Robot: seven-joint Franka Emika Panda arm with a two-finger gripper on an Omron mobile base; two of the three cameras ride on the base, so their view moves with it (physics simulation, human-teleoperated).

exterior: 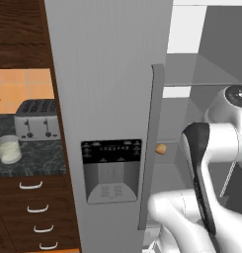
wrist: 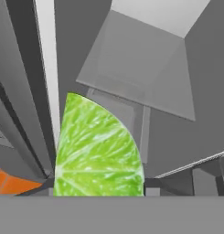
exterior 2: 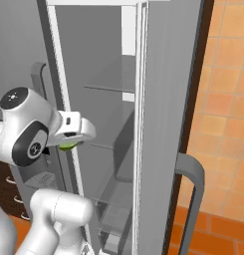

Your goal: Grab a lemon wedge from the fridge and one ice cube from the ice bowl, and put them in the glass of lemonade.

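Up close, lemon wedge [wrist: 97, 151] in gripper [wrist: 98, 194]

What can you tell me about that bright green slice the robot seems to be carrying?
The lemon wedge is a thin, yellow-green fan-shaped slice with pale streaks radiating from its point, glistening like fresh citrus flesh. In the hand view it stands on edge right at the gripper, curved side up. From the right base view it peeks out as a small green sliver under the white hand, in front of the open fridge.

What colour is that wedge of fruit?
Bright yellow-green lemon wedge with pale veins, best in the hand view.
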